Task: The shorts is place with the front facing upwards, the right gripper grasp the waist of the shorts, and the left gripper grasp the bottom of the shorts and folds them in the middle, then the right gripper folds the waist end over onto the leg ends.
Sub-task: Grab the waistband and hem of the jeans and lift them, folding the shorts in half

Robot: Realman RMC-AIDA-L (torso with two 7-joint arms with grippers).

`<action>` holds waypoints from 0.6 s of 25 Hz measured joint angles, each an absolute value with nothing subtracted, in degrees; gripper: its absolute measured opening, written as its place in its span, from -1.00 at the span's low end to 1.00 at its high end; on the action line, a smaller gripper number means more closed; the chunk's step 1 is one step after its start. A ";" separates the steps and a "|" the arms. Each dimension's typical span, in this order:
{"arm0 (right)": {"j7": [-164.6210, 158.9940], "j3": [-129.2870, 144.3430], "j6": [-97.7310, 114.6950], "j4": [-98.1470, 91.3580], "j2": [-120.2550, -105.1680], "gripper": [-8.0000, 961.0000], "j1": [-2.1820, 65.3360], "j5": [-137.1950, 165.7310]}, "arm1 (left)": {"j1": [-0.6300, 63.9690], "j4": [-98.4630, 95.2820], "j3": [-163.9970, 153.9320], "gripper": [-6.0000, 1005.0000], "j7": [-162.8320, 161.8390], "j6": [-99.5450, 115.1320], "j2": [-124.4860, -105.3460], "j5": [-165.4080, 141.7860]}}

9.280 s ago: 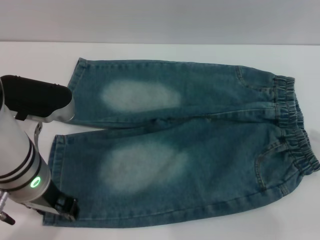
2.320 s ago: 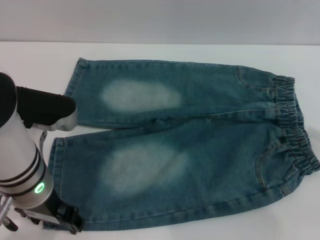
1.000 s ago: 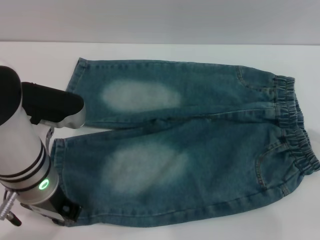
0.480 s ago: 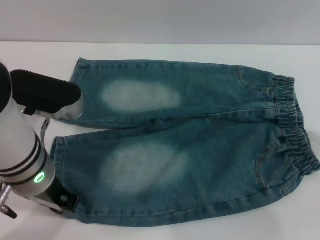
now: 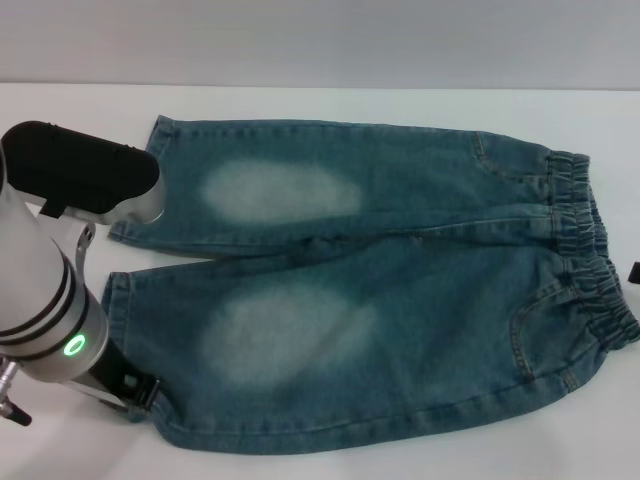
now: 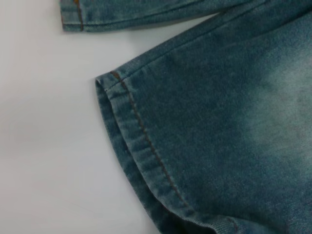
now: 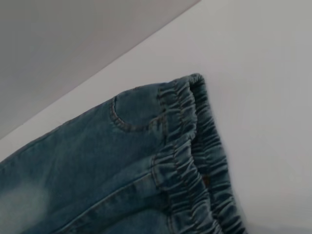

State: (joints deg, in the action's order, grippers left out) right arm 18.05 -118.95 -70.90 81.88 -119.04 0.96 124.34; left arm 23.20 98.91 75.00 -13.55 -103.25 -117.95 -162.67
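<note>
The shorts point(image 5: 400, 290) lie flat and face up on the white table, with the waist point(image 5: 590, 260) to the right and the bottom of the shorts point(image 5: 108, 300) to the left. My left gripper point(image 5: 128, 388) sits low at the front corner of the near leg's hem. The left wrist view shows that stitched hem point(image 6: 141, 146) close up, slightly puckered at one end, and a corner of the far leg's hem point(image 6: 73, 14). A black sliver of my right gripper point(image 5: 635, 272) shows at the right edge beside the waist. The right wrist view looks down on the ruched waist point(image 7: 195, 161) and a pocket point(image 7: 131, 117).
The white table point(image 5: 320, 100) runs past the shorts on all sides, and a grey wall stands behind it. My thick white left arm point(image 5: 50, 300) covers the left ends of both legs.
The near leg's front hem corner has been drawn to the right under my left gripper. The left forearm has swung up and back. A black part has appeared at the right edge by the waist.
</note>
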 joint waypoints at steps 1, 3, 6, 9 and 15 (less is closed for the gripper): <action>18.32 -118.95 -70.84 81.33 -119.05 0.60 0.90 123.74 | 23.20 98.75 75.12 -0.93 -13.31 -103.21 -117.94 -162.68; 18.91 -118.93 -70.81 80.36 -119.10 0.60 0.87 122.72 | 23.22 98.53 75.21 -0.93 -12.97 -103.15 -117.96 -162.69; 19.28 -118.83 -70.81 79.38 -119.11 0.60 1.00 122.28 | 23.38 98.23 75.27 -0.93 -12.82 -102.92 -118.01 -162.69; 19.69 -118.74 -70.64 78.02 -119.11 0.58 1.57 122.25 | 23.74 97.85 75.33 -0.93 -12.76 -102.85 -118.02 -162.69; 20.62 -118.76 -69.37 75.27 -119.10 0.53 2.55 122.21 | 24.16 97.73 75.81 -0.94 -12.66 -102.87 -118.04 -162.65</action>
